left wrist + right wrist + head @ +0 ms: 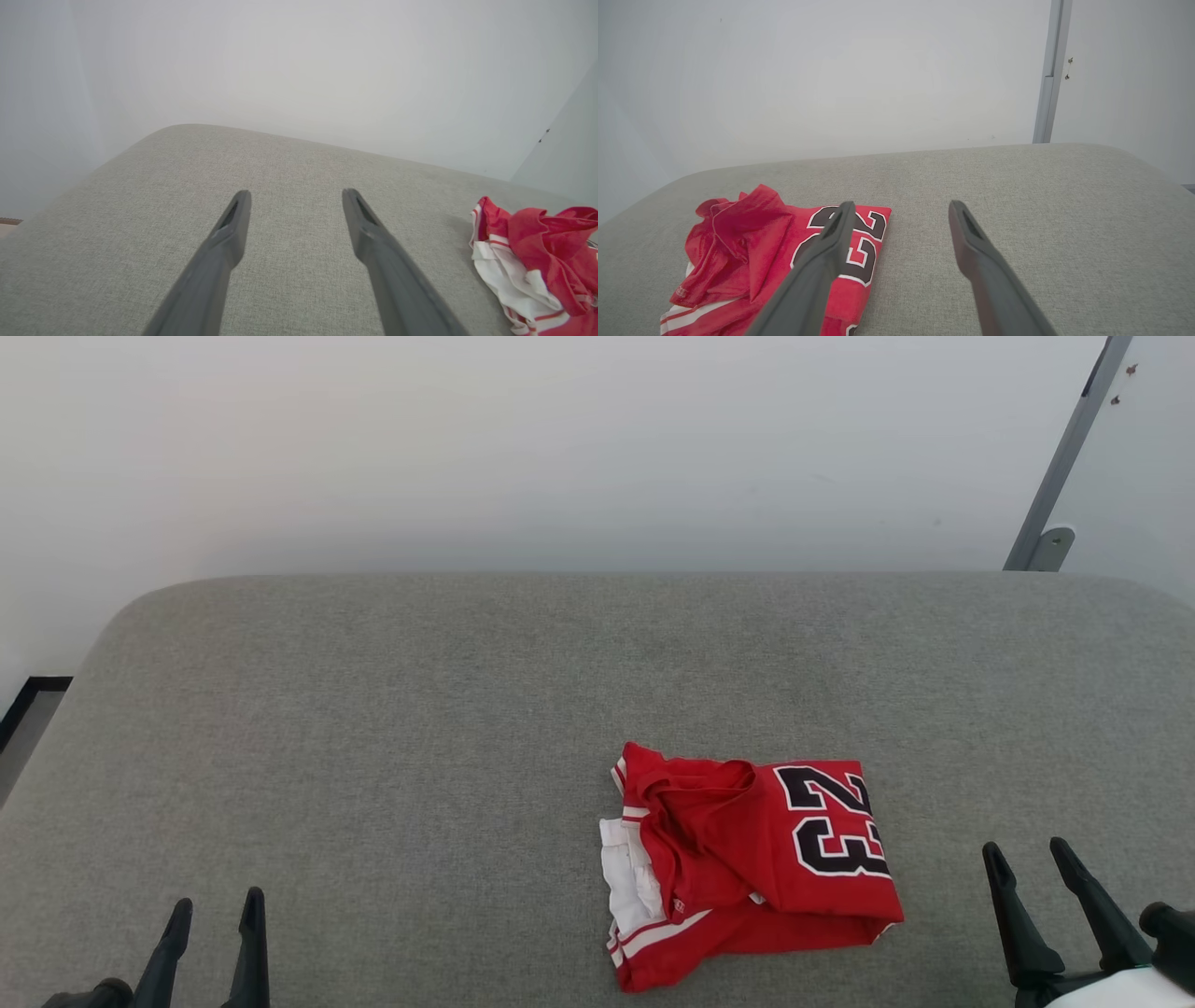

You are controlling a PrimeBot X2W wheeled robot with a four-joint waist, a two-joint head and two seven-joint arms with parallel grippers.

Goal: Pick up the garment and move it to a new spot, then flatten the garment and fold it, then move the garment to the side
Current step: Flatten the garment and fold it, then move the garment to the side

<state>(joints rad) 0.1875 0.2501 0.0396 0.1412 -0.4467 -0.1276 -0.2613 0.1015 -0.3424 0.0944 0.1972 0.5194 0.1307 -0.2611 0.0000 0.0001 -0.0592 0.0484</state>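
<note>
Red garment [747, 863] (rumpled, roughly folded) on gray woven cushion [373, 756].

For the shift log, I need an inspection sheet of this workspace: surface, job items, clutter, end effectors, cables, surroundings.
Surface: grey fabric pad, rounded far corners, no stains seen.
Job's things: red garment, roughly folded and rumpled, number 23 facing up, white sleeve showing on its left; lies right of centre, near the front.
Clutter: nothing seen.
End effectors: left end effector open, over bare pad; right end effector open, to the right of the garment, apart from it.
Cables: nothing seen.
Surroundings: pale wall behind; grey metal rail at far right.
</note>
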